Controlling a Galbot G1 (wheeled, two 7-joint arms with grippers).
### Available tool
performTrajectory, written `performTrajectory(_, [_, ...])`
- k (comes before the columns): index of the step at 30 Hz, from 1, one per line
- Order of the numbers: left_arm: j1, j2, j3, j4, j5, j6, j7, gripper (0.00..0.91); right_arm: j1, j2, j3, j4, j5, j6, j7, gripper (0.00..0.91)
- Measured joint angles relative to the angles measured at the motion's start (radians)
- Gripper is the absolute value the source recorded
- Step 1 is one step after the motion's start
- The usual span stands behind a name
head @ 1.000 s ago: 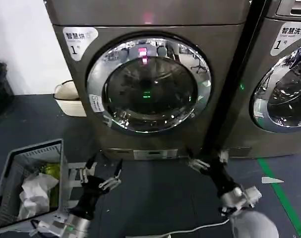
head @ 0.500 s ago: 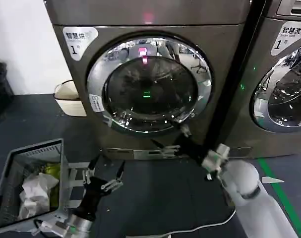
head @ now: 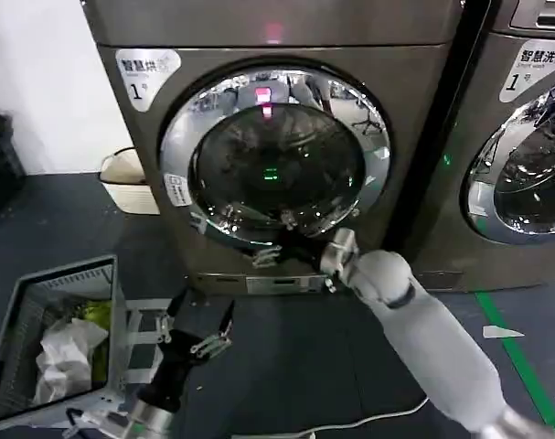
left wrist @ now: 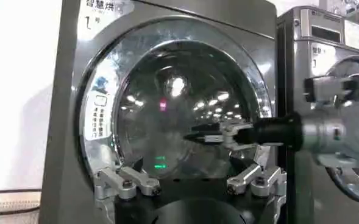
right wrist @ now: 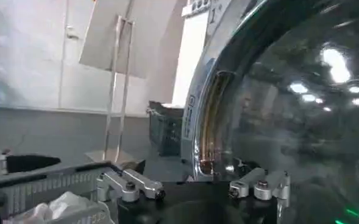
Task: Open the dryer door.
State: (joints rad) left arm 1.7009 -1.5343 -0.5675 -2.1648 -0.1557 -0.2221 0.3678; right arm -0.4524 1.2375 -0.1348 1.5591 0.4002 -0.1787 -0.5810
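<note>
Head view shows the right tool (head: 275, 240) spread open at the lower chrome ring of the dryer door (head: 275, 155), likely reaching for an edge to pull. That round door sits shut, flat against the dryer (head: 414, 119), facing the robot. Low by the floor, the left tool (head: 197, 327) waits open.

1. My right tool (right wrist: 194, 185) sits close against the dryer door (right wrist: 301, 109), its two silver fingers (right wrist: 130, 185) spread apart.
2. The door's chrome ring (right wrist: 205, 115) curves just past them, with the dark tinted glass beyond it catching bright reflections.
3. A grey basket (right wrist: 51, 185) with white cloth (right wrist: 69, 207) inside lies on the floor off to one side.
</note>
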Motion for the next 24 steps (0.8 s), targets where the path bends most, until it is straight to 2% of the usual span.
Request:
performTrajectory(9, [0.007,0.000,0.000,0.001,0.008,0.001,-0.001,0.907,0.084,0.104,-0.047,-0.123,-0.041,0.008,0.024,0.907])
performTrajectory(24, [0.010,0.003,0.010,-0.002,0.014,0.000,-0.001,0.907,0.152,0.211,-0.055,-0.292,-0.082,0.009,0.001,0.907])
